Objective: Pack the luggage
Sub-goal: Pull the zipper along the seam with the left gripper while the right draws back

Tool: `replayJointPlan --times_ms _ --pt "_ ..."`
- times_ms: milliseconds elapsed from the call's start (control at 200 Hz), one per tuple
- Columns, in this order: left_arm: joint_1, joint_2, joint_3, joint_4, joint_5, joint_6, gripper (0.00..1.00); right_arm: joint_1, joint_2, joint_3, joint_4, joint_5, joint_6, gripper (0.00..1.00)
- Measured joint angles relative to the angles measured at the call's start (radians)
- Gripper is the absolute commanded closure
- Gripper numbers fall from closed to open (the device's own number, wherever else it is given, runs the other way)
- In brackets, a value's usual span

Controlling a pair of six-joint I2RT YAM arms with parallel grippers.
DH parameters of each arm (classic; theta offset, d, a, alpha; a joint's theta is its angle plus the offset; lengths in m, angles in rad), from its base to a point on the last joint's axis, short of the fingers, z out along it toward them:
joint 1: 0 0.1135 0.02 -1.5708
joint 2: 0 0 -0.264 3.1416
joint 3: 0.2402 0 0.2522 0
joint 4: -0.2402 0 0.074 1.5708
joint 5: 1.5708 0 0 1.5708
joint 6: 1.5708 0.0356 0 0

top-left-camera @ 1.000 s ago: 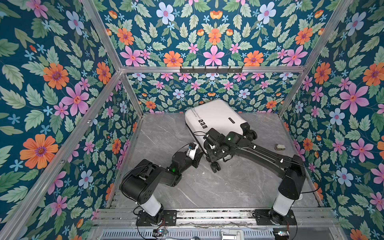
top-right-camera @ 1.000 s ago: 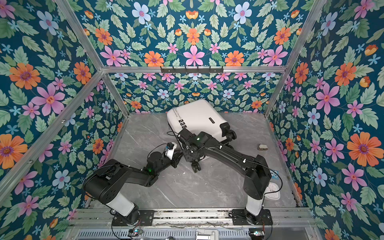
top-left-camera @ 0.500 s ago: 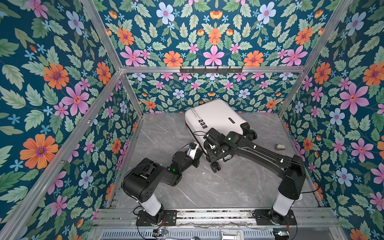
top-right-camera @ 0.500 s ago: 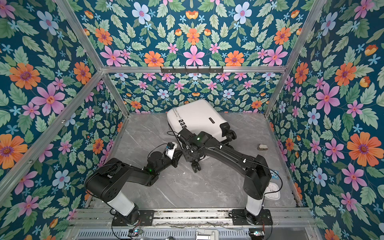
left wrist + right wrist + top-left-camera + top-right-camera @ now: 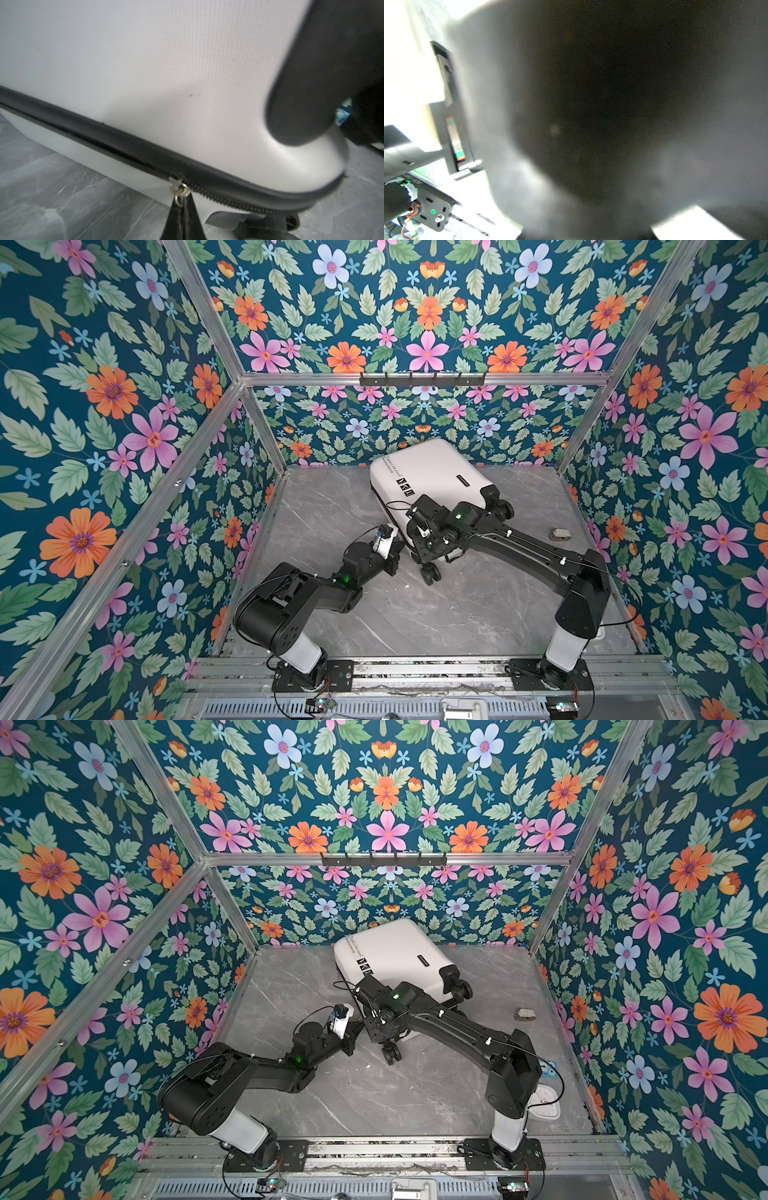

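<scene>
The luggage (image 5: 432, 477) lies flat on the grey marble bench (image 5: 332, 506) towards the back wall, turned at an angle, with its white shell uppermost and one black wheel (image 5: 430, 572) poking out at the near corner. In both top views the two arms meet at its near edge.

The left fingers (image 5: 175, 224) are clenched together on the zip pull (image 5: 180, 194), which hangs from the slider (image 5: 173, 181) on the black zip line along the case's side, low and close to the bench. Beside the slider, towards the rounded corner, the zip teeth show; on its other side the black seam runs smooth.

The right fingers (image 5: 419, 537) sit over the same near edge, above the shell, just beside the left ones. The right wrist view is filled by a dark blur, so I cannot tell whether they are released or grasping anything.
</scene>
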Motion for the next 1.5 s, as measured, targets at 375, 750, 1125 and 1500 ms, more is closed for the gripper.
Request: replayJointPlan --times_ms 375,750,1125,1500 --pt "0.000 -0.084 -0.005 -0.126 0.042 0.011 1.00 -0.013 0.045 0.077 -0.043 -0.037 0.003 1.00" --pt "-0.027 -0.169 -0.041 -0.163 0.046 -0.019 1.00 -0.018 0.079 0.122 -0.040 -0.070 0.019 1.00" --pt "-0.098 -0.177 -0.049 -0.148 -0.005 -0.056 1.00 -0.021 0.116 0.165 -0.029 -0.093 0.039 1.00" --pt "-0.126 -0.173 -0.084 -0.093 -0.053 -0.100 1.00 -0.022 0.061 0.060 0.053 -0.107 0.052 0.38"
